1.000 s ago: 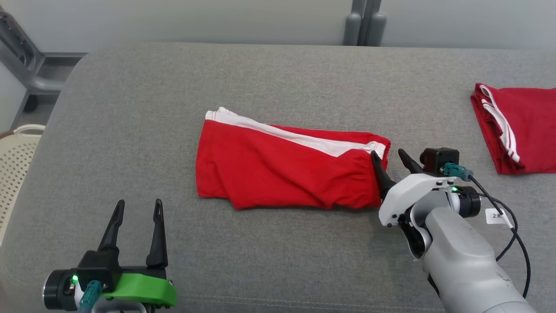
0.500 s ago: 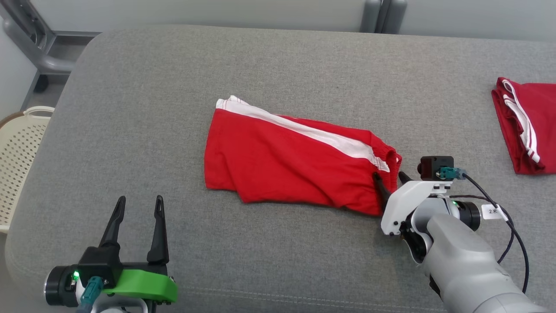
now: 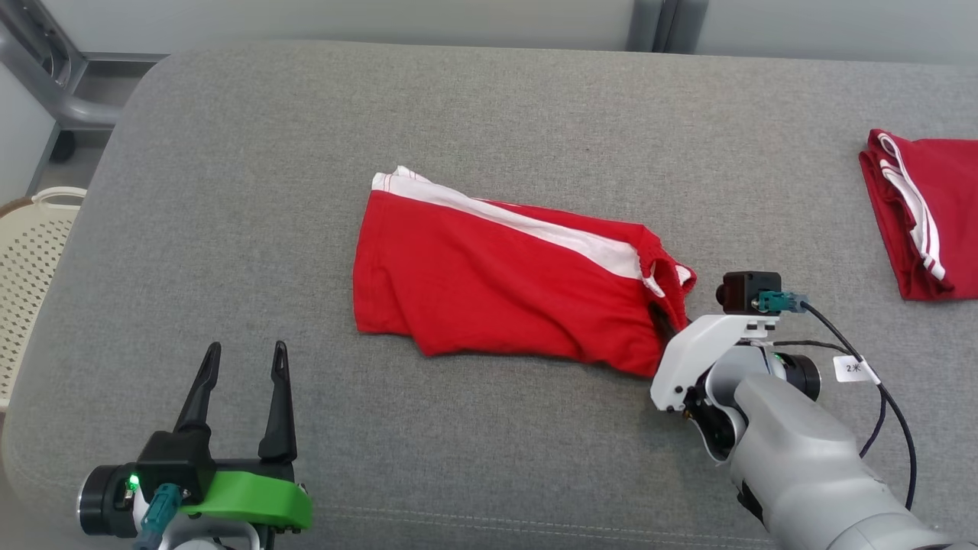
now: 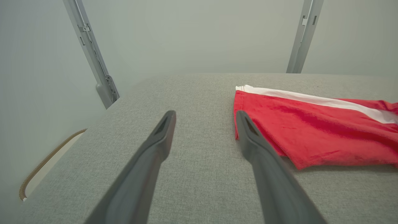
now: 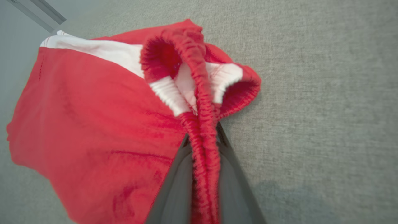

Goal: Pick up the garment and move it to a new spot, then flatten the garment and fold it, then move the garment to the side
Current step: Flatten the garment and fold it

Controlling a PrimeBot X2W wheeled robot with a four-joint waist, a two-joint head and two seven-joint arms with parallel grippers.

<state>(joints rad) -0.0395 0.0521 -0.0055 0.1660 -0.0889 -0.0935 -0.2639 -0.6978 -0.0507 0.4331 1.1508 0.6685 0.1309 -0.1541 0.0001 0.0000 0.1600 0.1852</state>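
Garment (image 3: 504, 283) pinched at its waistband on grey table (image 3: 489, 114)
Right gripper (image 3: 666, 325) is clamped on the elastic waistband; the garment lies mid-table, long axis left to right, waistband end rightward, white stripe along the far edge. Left gripper (image 3: 246, 350) hovers spread wide, holding nothing. A folded red cloth (image 3: 928, 214) lies far right; a cream basket (image 3: 30, 252) stands at the table's left, contents unseen.

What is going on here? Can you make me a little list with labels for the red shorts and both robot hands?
surface: grey padded top
red shorts: lying in the middle, white stripe, waistband end bunched up
right gripper: shut on the waistband of the red shorts
left gripper: open, holding nothing, apart from the shorts
second red garment: folded, at the far right
pale basket: beside the top, on the left
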